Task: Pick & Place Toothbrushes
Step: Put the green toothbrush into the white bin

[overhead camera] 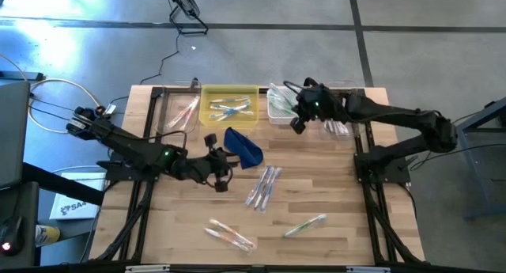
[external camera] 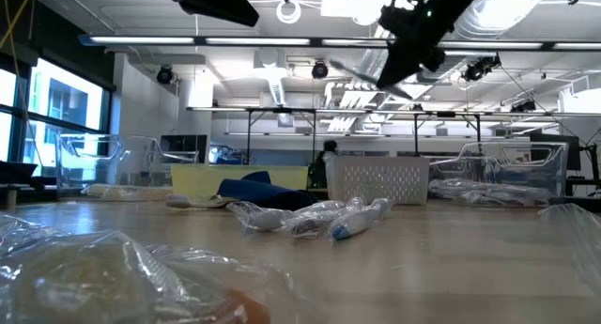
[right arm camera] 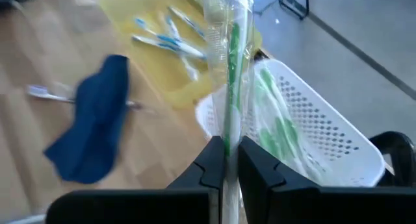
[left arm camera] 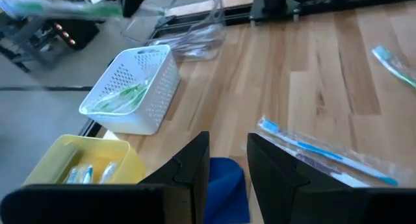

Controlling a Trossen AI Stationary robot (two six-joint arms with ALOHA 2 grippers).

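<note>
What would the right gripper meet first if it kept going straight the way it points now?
Probably the white perforated plastic basket. The right gripper, jaws shut on a green toothbrush in a clear wrapper, points at its near rim, with the yellow tray alongside. Depth is unclear.

Back edge of table (overhead camera: 332,225): a tray (overhead camera: 230,91) at the middle, a basket (overhead camera: 278,115) just off its right side, a clear bin (overhead camera: 180,112) on its left, another clear bin (overhead camera: 341,127) right of the basket.
In the tray: toothbrushes (overhead camera: 231,108).
In the basket: wrapped toothbrushes (right arm camera: 276,123).
Above the basket: right end effector (overhead camera: 298,123), clamped on a wrapped toothbrush (right arm camera: 231,68).
In front of the tray: a pouch (overhead camera: 243,148); left end effector (overhead camera: 224,172) just left of it.
Middle of table: a bundle of toothbrushes (overhead camera: 263,187).
Front of table: two more toothbrushes (overhead camera: 230,235), (overhead camera: 305,225), apart.
</note>
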